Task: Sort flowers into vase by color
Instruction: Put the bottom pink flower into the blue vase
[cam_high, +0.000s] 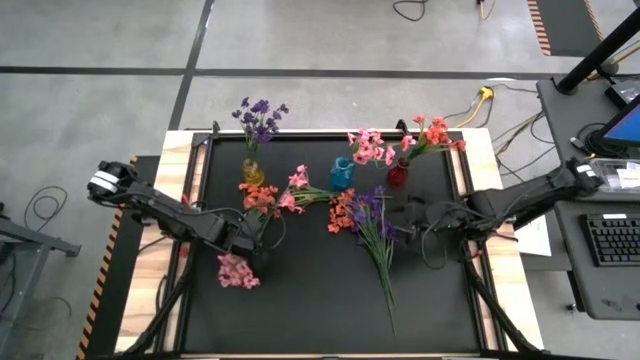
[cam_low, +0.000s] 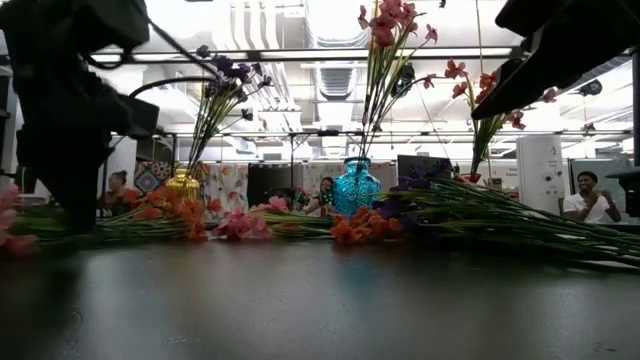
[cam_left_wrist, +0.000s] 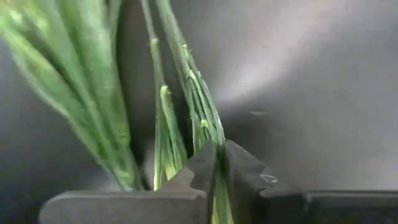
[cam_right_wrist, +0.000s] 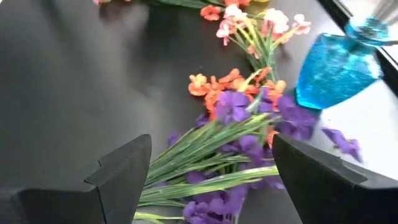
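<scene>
Along the mat's far edge: yellow vase (cam_high: 253, 172) with purple flowers (cam_high: 259, 117); blue vase (cam_high: 342, 174) with pink flowers (cam_high: 372, 148); red vase (cam_high: 398, 175) with coral-red flowers (cam_high: 436, 131)
Progress: one colour per vase, sorting judged well begun; several sprigs loose on the black mat (cam_high: 300, 300), so work left
Loose, centre: coral sprig (cam_high: 258, 197) beside pink sprig (cam_high: 297, 187); purple sprig (cam_high: 368, 208) over coral sprig (cam_high: 342, 212), stems trailing toward the near edge
Left gripper (cam_high: 250, 243): low over the mat's left half; fingers pinched on a thin green stem in the left wrist view; pink blossom cluster (cam_high: 237, 271) just beside it, nearer the front edge
Right gripper (cam_right_wrist: 211, 165): jaws wide apart, nothing held; purple sprig's leaves (cam_right_wrist: 211, 146) between the finger (cam_right_wrist: 124, 165) tips, just ahead
</scene>
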